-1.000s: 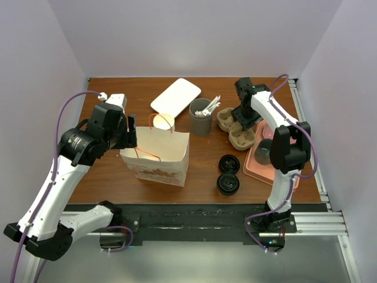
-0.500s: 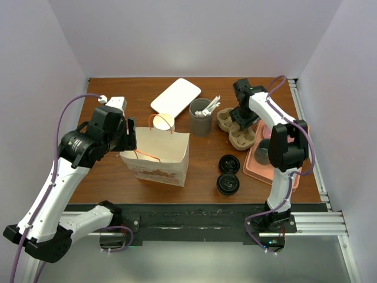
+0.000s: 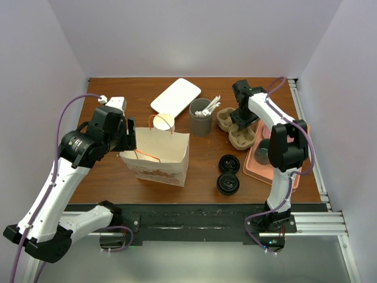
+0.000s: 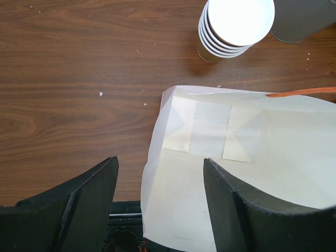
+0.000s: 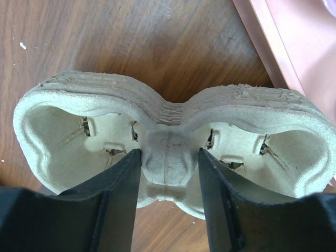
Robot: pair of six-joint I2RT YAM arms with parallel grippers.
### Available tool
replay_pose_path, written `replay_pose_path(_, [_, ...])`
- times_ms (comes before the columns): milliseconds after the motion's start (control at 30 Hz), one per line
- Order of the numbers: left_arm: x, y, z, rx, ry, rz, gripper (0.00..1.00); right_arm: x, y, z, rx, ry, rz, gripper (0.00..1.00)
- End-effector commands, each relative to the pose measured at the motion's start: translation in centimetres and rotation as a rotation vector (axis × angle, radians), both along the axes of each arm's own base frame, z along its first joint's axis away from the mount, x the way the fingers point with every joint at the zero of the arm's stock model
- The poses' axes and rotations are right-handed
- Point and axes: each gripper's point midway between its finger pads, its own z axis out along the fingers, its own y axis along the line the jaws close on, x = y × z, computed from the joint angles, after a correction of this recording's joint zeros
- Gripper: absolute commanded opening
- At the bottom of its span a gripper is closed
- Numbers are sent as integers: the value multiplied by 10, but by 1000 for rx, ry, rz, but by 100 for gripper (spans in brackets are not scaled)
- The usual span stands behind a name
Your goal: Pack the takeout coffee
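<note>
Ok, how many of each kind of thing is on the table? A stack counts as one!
Paper bag: 1
Stack of cream cups: 1
Grey cup of utensils: 1
White flat tray: 1
Stack of cup holders: 1
Black lids: 2
Pink tray: 1
Dark round thing on that tray: 1
Total: 9

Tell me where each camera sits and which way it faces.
Top: above and behind the bases, looking down on the table; both arms show.
Left wrist: looks down at a slant into the open paper bag; the left gripper straddles its edge.
Right wrist: looks down on the cup carrier; the right gripper flanks its middle hump.
Shared: top and left wrist both show the stack of cups by the bag.
</note>
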Motion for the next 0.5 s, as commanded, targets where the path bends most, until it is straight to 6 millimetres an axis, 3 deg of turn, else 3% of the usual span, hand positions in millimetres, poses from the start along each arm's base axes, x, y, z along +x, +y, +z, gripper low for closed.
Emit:
replay_pose_path(0, [4,2,8,3,-37,7,71,6,-2,8,-15,-39,-27,45])
replay_pose_path(167, [5,2,10,3,-42,11,71,9,-2,18,-12,-68,-16,34])
replay_pose_path(467, [6,3,12,4,-50,15,71,8,-3,34,-26,-56,5,33])
